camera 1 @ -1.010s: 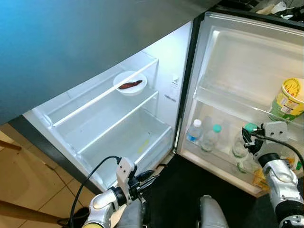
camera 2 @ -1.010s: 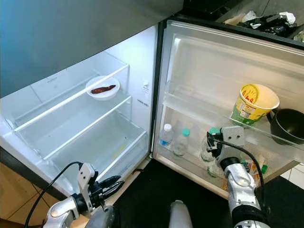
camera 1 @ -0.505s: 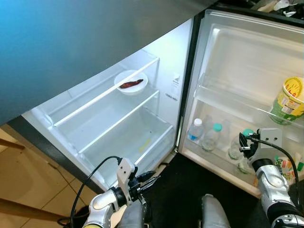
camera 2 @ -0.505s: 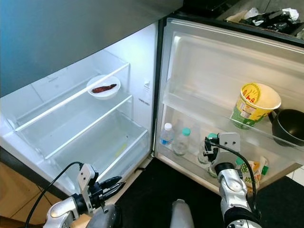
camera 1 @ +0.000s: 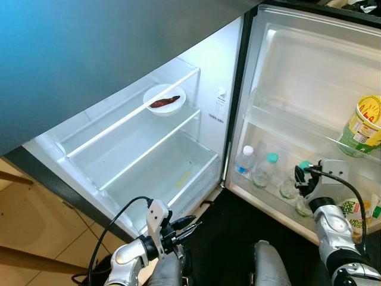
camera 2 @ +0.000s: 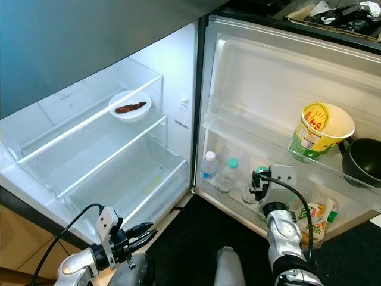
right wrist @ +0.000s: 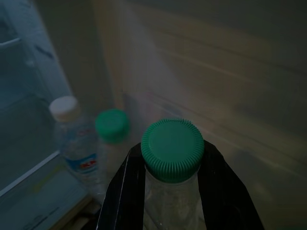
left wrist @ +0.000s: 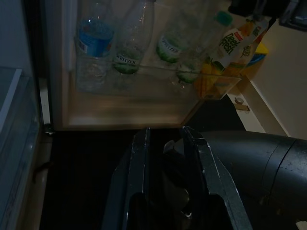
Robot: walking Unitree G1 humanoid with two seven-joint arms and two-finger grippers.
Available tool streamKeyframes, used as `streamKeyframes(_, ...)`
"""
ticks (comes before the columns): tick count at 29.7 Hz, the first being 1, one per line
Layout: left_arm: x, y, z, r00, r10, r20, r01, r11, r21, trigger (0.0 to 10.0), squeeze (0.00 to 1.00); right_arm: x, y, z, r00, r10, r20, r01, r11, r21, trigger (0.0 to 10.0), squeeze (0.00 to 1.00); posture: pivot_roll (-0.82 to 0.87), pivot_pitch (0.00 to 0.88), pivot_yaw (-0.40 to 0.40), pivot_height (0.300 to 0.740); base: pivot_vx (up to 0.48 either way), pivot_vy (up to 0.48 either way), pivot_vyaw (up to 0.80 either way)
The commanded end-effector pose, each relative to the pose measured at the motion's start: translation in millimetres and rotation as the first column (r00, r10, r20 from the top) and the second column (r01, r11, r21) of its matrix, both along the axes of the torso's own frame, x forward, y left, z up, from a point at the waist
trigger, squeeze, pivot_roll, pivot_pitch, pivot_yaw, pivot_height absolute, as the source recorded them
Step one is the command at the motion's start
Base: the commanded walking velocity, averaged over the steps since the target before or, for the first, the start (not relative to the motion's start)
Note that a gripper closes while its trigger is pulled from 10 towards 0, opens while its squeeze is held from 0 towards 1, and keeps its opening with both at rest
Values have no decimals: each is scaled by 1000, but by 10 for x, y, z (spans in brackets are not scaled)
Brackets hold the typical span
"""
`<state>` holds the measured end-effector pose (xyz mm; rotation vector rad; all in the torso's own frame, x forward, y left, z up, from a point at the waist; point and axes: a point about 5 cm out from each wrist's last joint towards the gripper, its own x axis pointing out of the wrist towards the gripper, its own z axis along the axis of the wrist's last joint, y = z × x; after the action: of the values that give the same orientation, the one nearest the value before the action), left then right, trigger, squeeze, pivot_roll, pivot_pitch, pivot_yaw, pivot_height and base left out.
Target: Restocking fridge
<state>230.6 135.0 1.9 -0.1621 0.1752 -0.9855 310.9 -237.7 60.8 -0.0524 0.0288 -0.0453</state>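
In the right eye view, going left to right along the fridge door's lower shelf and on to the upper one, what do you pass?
White-capped bottle → green-capped bottle → right pincer closed on a green-capped bottle → juice carton; upper shelf: noodle cup → black pot.

I see a clear bottle (right wrist: 170, 201) with a ribbed green cap (right wrist: 172, 149) between my right gripper's (camera 2: 260, 185) black fingers (right wrist: 122, 191), beside it a green-capped bottle (camera 2: 227, 176) and a white-capped one with a blue label (camera 2: 206, 167), and a yellow-and-green printed cup (camera 2: 317, 132) above.
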Motion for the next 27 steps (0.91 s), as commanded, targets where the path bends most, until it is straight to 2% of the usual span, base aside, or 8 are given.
streamKeyframes(1, -57, -18, -38, 1000, -7, -23, 6, 1000, -11, 10000, 0, -35, 77, -96, 999, 23, -40, -23, 1000, 3, 10000, 0, 20, 209, 29, 626, 0, 0, 0)
streamKeyframes(10, -79, -44, -47, 1000, -11, -27, 11, 1000, -16, 10000, 0, -63, 135, -192, 995, 30, -99, -32, 999, -20, 10000, 0, 19, 212, 33, 626, 0, 0, 0)
streamKeyframes(15, -85, -48, -49, 999, -13, -30, 12, 1000, -16, 10000, 0, -121, 114, -304, 985, -15, -171, 8, 999, -40, 10000, 0, 16, 211, 33, 626, 0, 0, 0)
streamKeyframes(21, -79, -63, -41, 999, -12, -30, 12, 1000, -20, 10000, 0, -161, 126, -380, 978, -42, -203, 50, 998, 35, 10000, 0, 17, 208, 31, 626, 0, 0, 0)
streamKeyframes(23, -79, -63, -41, 999, -12, -30, 12, 1000, -20, 10000, 0, -161, 126, -380, 978, -42, -203, 50, 998, 35, 10000, 0, 17, 208, 31, 626, 0, 0, 0)
streamKeyframes(25, -79, -71, -43, 999, -13, -31, 12, 1000, -22, 10000, 0, -150, 139, -371, 981, -39, -191, 56, 995, 87, 10000, 0, 17, 206, 31, 626, 0, 0, 0)
streamKeyframes(26, -79, -72, -44, 999, -13, -31, 12, 1000, -22, 10000, 0, -139, 150, -359, 983, -31, -180, 53, 992, 114, 10000, 318, 17, 206, 31, 626, 0, 0, 0)
streamKeyframes(27, -79, -72, -44, 999, -13, -31, 12, 1000, -22, 10000, 0, -139, 150, -359, 983, -31, -180, 53, 992, 114, 10000, 318, 17, 206, 31, 626, 0, 0, 0)
